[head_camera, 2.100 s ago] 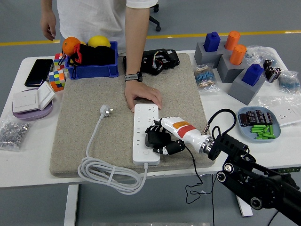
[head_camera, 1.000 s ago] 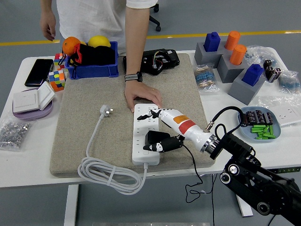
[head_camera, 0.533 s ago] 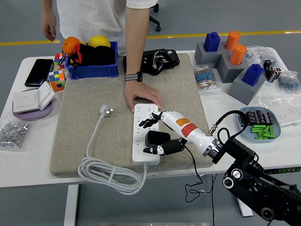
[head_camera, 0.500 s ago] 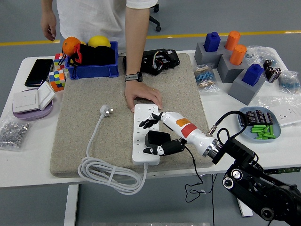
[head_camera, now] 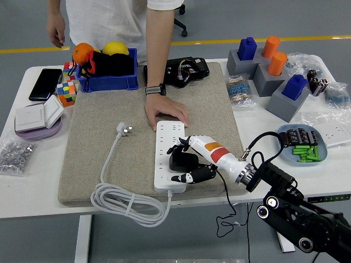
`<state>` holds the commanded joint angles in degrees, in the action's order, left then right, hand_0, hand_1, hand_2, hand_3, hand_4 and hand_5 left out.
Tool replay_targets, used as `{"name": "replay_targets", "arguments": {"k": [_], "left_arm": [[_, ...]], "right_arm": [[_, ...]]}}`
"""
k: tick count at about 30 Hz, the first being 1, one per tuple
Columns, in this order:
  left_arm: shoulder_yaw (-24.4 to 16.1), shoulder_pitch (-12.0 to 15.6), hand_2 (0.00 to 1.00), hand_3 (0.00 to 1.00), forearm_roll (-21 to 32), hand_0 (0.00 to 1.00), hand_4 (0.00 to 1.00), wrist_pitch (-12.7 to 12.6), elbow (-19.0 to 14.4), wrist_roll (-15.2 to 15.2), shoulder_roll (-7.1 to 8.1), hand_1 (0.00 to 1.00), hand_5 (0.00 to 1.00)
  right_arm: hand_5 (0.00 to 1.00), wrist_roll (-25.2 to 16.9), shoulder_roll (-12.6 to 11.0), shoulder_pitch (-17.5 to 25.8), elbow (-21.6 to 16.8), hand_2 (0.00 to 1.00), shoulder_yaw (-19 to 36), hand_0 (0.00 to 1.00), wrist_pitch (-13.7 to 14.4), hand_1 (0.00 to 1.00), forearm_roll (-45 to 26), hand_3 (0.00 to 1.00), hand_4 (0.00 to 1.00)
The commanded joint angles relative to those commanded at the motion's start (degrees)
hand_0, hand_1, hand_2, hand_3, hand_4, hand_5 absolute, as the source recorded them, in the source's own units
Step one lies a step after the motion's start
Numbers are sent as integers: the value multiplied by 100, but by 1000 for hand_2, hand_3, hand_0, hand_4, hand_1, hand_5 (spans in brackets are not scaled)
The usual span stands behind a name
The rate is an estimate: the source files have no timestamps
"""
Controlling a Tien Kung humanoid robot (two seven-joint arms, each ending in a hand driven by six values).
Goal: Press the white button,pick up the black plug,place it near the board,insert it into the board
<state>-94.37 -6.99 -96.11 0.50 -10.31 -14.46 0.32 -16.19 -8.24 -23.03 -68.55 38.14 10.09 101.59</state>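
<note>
Reaching in from the right, the robot's right hand (head_camera: 189, 161) sits over the white power strip (head_camera: 170, 155), which lies long-ways on the grey felt mat (head_camera: 109, 120). Its fingers (head_camera: 184, 177) are at the far side of the black plug (head_camera: 182, 160), and its thumb lies straight and apart on the near side. The plug sits on top of the strip, near the strip's front end, but I cannot tell if its pins are in the holes. A thin black wire (head_camera: 227, 211) runs from under the hand, off the mat and down over the table's (head_camera: 44, 192) front edge. The strip's own white cable (head_camera: 129, 201) lies in loops at the front left of the mat, and its white plug (head_camera: 124, 129) rests on the mat, just left of the strip. A person stands at the far side of the table. One of the person's hands (head_camera: 166, 113) lies flat on the mat and touches the far end of the strip, with a dark watch (head_camera: 156, 89) on the wrist. The person's other hand (head_camera: 56, 30) hangs down by the far left corner. At the back left is a blue bin (head_camera: 107, 81) with an orange (head_camera: 83, 52) and a yellow fruit (head_camera: 115, 49) in it. Near the bin are two colour cubes (head_camera: 67, 90) and a black phone (head_camera: 45, 83). On the right, a blue dish (head_camera: 322, 148) holds green sticks (head_camera: 307, 152).
</note>
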Motion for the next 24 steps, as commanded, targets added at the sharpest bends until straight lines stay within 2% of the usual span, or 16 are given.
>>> {"name": "replay_targets", "arguments": {"k": [5, 17, 24], "left_arm": [[-11, -1, 497, 572, -31, 468, 558, 3, 0, -3, -1, 494, 275], [-21, -7, 499, 572, -31, 468, 557, 3, 0, 0, 1, 493, 274], [-22, -2, 499, 572, -10, 469, 558, 2, 0, -4, 4, 494, 275]], "right_arm": [[192, -20, 27, -49, 139, 547, -126, 551, -1, 529, -20, 579, 971], [160, -69, 62, -124, 102, 547, -236, 551, 16, 530, -7, 579, 938], [158, -67, 22, -152, -175, 548, -34, 555, -1, 530, 23, 579, 935]]}}
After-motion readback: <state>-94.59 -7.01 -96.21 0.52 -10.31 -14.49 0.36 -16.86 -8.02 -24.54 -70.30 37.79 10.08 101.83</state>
